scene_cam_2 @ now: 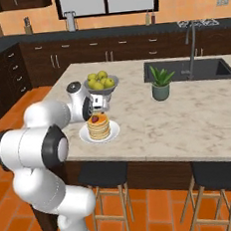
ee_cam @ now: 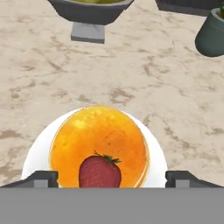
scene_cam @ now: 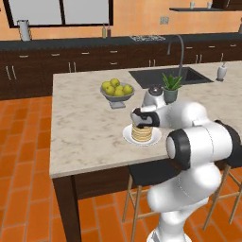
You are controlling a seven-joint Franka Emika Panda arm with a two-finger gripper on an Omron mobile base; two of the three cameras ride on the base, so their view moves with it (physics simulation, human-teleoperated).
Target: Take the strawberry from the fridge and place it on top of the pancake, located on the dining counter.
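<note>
Gripper (ee_cam: pixel 112 176): released. In the hand view its two tips stand wide apart, one at each side of the strawberry (ee_cam: pixel 100 170), touching neither the berry nor the pancake (ee_cam: pixel 99 142).

Strawberry: resting on top of the pancake, near the stack's 6 o'clock edge in the hand view, green cap toward 1 o'clock. In the right base view the berry (scene_cam_2: pixel 94 119) shows as a red spot on the stack's top, toward the arm side.

Pancake: a short golden stack (scene_cam_2: pixel 99 128) on a white plate (scene_cam_2: pixel 83 136), standing on the dining counter (scene_cam_2: pixel 153 124) near its front edge. In the left base view the gripper (scene_cam: pixel 141 124) sits directly above the stack (scene_cam: pixel 141 134) and hides its top.

Surroundings: a grey bowl (scene_cam_2: pixel 101 87) of yellow-green apples stands at 12 o'clock of the plate in the right base view, apart from it. A potted plant (scene_cam_2: pixel 160 84) stands at 2 o'clock, beside the inset sink (scene_cam_2: pixel 188 70). Two stools (scene_cam_2: pixel 102 175) sit under the counter's front edge.
</note>
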